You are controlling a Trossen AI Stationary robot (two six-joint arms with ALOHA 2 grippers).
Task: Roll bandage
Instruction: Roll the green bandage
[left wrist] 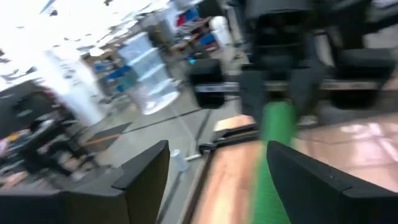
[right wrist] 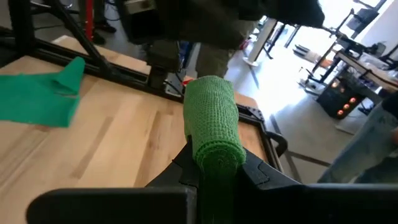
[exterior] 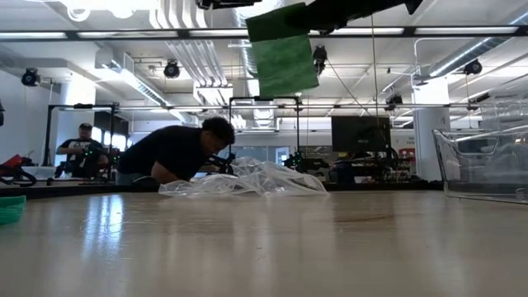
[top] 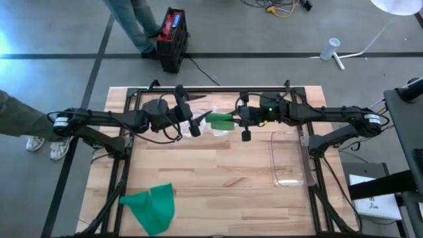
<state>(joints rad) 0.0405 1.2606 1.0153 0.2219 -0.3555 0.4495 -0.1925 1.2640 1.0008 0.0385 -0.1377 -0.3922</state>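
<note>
The right tool (right wrist: pixel 214 163) is clenched on the green bandage (right wrist: pixel 213 127), holding it as a partly wound roll well above the wooden worktop (top: pixel 218 178) near its far edge. In the low view the bandage (exterior: pixel 283 49) hangs from that grip as a short flap, clear of the surface, apparently so that it can be wound without dragging. Facing it from the other side, the left tool (top: pixel 193 124) has its fingers (left wrist: pixel 146 171) spread and released, with the bandage's free end just beyond one fingertip and not between them; it looks placed to catch or guide that end for the next turn. Beneath both arms, at the back of the worktop, lies a crumpled clear plastic bag (exterior: pixel 247 181), likely the discarded wrapper. A second piece of green cloth (top: pixel 151 206) lies flat at the near left corner, well apart from the work. A clear plastic bin (top: pixel 289 158) stands toward the right side, perhaps meant for finished rolls. Beyond the worktop, a person (exterior: pixel 177 153) bends over in the room behind.
</note>
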